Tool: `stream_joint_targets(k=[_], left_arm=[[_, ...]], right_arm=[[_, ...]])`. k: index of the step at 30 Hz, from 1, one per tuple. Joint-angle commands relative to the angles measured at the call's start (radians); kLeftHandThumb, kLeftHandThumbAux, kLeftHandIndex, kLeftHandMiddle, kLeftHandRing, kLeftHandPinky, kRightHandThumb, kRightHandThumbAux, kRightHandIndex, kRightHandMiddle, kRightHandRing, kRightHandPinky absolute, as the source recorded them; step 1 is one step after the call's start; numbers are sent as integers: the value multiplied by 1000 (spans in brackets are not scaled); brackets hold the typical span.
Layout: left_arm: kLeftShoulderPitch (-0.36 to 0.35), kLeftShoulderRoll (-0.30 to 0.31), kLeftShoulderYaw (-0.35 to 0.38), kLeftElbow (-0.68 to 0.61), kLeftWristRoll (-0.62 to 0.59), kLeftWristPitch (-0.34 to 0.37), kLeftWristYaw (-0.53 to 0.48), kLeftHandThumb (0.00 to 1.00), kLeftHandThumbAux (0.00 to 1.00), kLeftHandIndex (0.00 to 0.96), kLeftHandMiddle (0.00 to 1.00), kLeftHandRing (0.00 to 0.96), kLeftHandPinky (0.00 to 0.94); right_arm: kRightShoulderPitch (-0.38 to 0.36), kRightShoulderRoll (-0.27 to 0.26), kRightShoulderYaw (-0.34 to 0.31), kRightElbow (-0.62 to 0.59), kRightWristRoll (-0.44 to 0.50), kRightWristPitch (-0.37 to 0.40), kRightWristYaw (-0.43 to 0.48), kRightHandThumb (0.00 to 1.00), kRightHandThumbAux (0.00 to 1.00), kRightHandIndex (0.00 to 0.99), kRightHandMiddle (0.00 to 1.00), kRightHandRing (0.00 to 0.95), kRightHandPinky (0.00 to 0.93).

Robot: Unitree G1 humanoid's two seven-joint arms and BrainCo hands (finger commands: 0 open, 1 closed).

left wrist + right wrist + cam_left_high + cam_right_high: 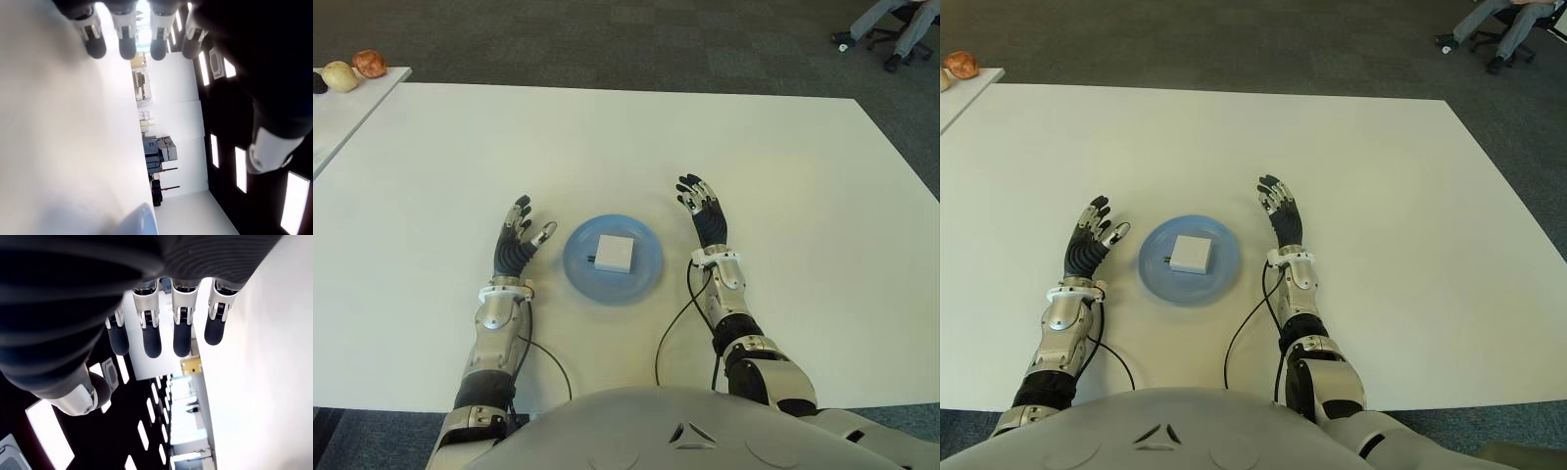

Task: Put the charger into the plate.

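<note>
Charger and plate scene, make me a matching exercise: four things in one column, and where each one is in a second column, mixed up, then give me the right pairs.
Things:
1. charger
2. plate
3. left hand
4. right hand

Places:
A. on the white table, between the two hands
B. open, on the plate's right side
C. lying in the middle of the plate
D. open, on the plate's left side

Pairs: 1-C, 2-A, 3-D, 4-B
</note>
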Motion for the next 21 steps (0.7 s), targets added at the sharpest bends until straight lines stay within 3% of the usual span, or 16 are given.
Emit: stream_joint_targets(k=[1,6,21], left_arm=[[56,-20,-18,-5,9,42,8,0,614,0,0,0,6],[43,-15,-12,87,-2,-5,-2,0,613,0,0,0,6],[-9,-24,2,191,-52,-79,-22,0,599,0,1,0,0]], right_arm=[[75,1,-7,34,14,64,10,0,629,149,162,134,147],[79,-2,-8,26,18,71,14,7,631,131,135,115,139],[86,-14,-7,14,12,92,16,26,637,109,116,100,130]])
